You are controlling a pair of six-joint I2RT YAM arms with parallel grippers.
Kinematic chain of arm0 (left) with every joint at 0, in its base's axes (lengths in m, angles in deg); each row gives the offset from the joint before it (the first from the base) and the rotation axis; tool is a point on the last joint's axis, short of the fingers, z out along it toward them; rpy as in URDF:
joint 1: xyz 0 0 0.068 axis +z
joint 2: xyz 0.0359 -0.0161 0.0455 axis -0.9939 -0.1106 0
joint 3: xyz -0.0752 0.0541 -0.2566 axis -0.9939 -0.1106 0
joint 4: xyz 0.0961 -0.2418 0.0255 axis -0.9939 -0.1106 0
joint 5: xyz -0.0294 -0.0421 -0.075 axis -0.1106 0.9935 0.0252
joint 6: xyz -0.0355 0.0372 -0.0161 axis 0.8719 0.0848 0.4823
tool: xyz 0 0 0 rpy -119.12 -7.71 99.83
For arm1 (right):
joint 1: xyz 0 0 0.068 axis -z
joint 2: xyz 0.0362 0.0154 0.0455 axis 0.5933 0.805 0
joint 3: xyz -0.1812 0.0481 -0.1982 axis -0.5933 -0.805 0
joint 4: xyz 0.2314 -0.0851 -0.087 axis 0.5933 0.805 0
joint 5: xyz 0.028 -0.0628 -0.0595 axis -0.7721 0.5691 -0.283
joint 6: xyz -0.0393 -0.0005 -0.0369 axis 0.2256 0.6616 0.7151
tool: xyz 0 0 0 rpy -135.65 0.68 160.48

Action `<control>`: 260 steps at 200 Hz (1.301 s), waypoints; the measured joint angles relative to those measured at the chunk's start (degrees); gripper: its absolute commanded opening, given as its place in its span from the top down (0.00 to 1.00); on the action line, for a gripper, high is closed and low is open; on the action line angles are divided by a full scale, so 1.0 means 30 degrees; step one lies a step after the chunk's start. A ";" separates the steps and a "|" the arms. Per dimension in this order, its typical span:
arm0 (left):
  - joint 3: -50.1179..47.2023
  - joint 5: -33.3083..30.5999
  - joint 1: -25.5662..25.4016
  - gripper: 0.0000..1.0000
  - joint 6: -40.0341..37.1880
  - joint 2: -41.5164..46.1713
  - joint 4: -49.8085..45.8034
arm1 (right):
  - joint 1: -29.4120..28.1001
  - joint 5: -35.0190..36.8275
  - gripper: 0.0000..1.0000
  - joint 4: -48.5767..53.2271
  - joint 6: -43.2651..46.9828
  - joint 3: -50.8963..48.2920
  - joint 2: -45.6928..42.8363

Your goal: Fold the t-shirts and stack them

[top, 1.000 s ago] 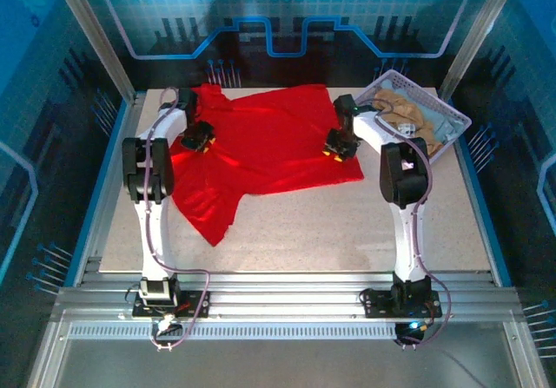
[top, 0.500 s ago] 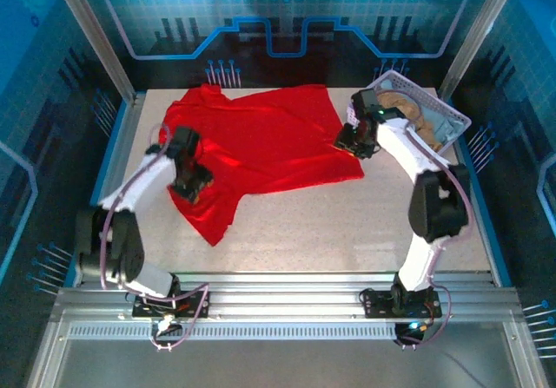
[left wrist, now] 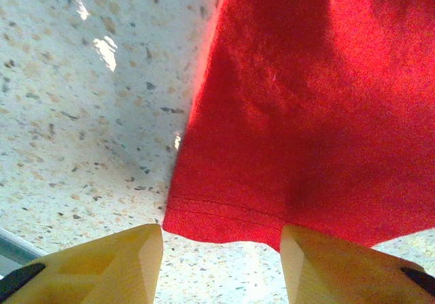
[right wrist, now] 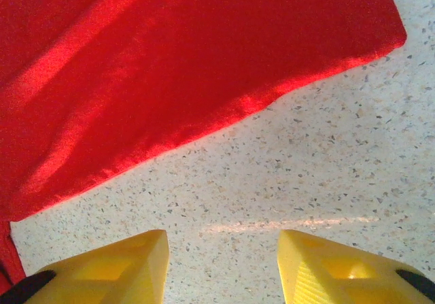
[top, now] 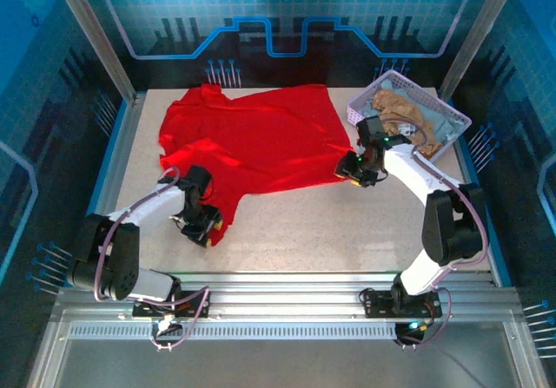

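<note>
Top external: left fingers (top: pixel 205 228), right fingers (top: pixel 349 172), spread, moved farther apart along red t-shirt (top: pixel 261 136) edges.

Red t-shirt (top: pixel 261 141) spread flat; tan and blue-grey t-shirts (top: pixel 401 108) crumpled in basket (top: pixel 360 103).

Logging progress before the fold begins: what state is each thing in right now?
red t-shirt: spread flat on the table, unfolded.
tan t-shirt: crumpled in the basket.
pale blue-grey t-shirt: crumpled in the basket.
left hand: open, at the red sleeve's hem.
right hand: open, over bare table by the red hem.
</note>
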 measured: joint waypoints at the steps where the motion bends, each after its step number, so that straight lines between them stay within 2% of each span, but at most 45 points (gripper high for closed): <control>1: -0.0015 0.0007 -0.0015 0.51 0.0022 0.0000 0.0022 | 0.0000 0.0007 0.53 0.0000 0.0000 0.0000 -0.0015; 68: -0.0109 0.0124 -0.0576 0.53 0.0444 -0.1464 0.0481 | 0.0291 0.0007 0.53 -0.0138 0.0138 -0.0255 -0.0474; 131: 0.0007 -0.0809 -0.0809 0.55 0.0423 -0.1071 -0.0051 | 0.0291 0.0022 0.53 -0.0153 0.0131 -0.0576 -0.0474; 150: 0.0007 -0.0801 -0.0809 0.65 0.0350 -0.1428 0.0182 | 0.0291 0.0022 0.53 -0.0175 0.0131 -0.0758 -0.0474; 180: 0.0554 -0.0699 -0.0809 1.00 0.0029 -0.2295 0.0488 | 0.0328 0.0087 0.53 -0.0299 0.0109 -0.1020 -0.0474; 207: 0.0954 -0.1217 -0.0809 1.00 -0.0401 -0.2441 0.0277 | 0.0743 0.0102 0.52 -0.0969 -0.0240 -0.1362 -0.0459; 226: 0.0991 -0.2412 -0.0809 1.00 -0.0743 -0.2076 0.0022 | 0.1297 0.0233 0.51 -0.1377 -0.0707 -0.1413 -0.0255; 260: 0.1188 -0.4029 -0.0809 1.00 -0.1384 0.0124 -0.1588 | 0.1894 0.1020 0.49 -0.1705 -0.1610 -0.0918 0.1413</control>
